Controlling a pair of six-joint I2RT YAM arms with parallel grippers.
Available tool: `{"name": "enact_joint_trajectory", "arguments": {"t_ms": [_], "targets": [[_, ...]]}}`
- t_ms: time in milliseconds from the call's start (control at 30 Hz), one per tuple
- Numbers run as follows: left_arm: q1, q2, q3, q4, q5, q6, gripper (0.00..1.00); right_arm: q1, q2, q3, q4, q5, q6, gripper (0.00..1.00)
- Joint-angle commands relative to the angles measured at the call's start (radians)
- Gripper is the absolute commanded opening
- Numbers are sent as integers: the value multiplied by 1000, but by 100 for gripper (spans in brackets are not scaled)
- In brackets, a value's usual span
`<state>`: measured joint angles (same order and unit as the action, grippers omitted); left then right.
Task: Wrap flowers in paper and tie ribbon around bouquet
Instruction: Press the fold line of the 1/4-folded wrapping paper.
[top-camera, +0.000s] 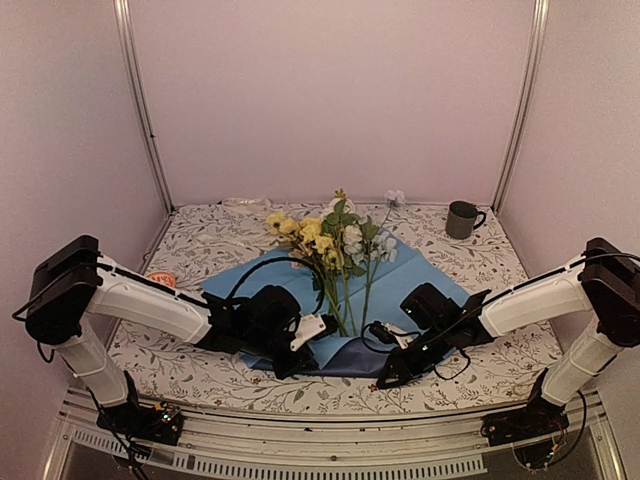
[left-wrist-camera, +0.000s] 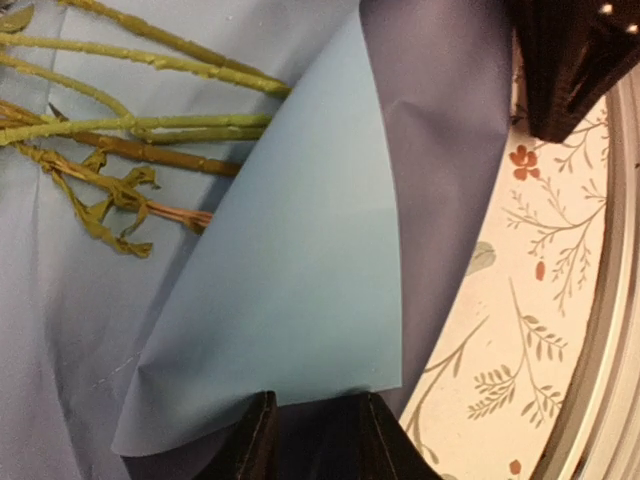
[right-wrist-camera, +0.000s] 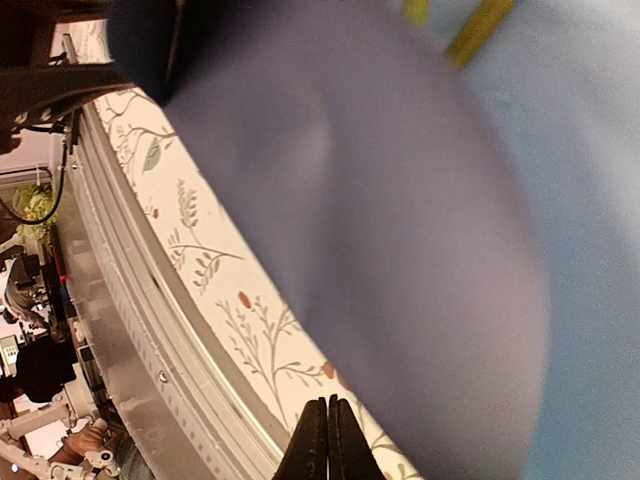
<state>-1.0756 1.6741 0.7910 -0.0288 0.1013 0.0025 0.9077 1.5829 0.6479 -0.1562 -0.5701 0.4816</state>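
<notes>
The flowers (top-camera: 335, 240) lie on the blue paper (top-camera: 420, 285), blooms toward the back, stems toward me. In the left wrist view the green stems (left-wrist-camera: 150, 125) rest on the sheet, and a light blue flap of the paper (left-wrist-camera: 300, 280) is folded over their ends. My left gripper (top-camera: 325, 324) is at the stem ends. Its jaws (left-wrist-camera: 318, 425) stand apart, with the flap's edge lying just at their tips. My right gripper (top-camera: 378, 332) is shut (right-wrist-camera: 328, 425) at the paper's near dark edge (right-wrist-camera: 400, 200), with nothing visible between its fingers. A pale strip at the back (top-camera: 245, 203) may be the ribbon.
A grey mug (top-camera: 462, 219) stands at the back right. A small orange thing (top-camera: 160, 281) lies by the left arm. The floral tablecloth (top-camera: 500, 270) ends at a metal rail (right-wrist-camera: 150, 330) close to both grippers. Cables loop over the paper (top-camera: 255, 270).
</notes>
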Motion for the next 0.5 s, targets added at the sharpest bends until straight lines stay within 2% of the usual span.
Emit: {"name": "enact_joint_trajectory", "arguments": {"t_ms": [0, 133, 200, 300, 467], "targets": [[29, -2, 33, 4, 3, 27, 29, 3, -61, 15, 49, -103, -17, 5], [42, 20, 43, 1, 15, 39, 30, 2, -101, 25, 70, -168, -36, 7], [43, 19, 44, 2, 17, 40, 30, 1, -146, 38, 58, -150, -55, 9], [44, 13, 37, 8, 12, 35, 30, -13, -205, 73, 8, -11, -78, 16], [43, 13, 36, 10, 13, 33, 30, -84, -197, 96, -67, 257, -105, 37]]}}
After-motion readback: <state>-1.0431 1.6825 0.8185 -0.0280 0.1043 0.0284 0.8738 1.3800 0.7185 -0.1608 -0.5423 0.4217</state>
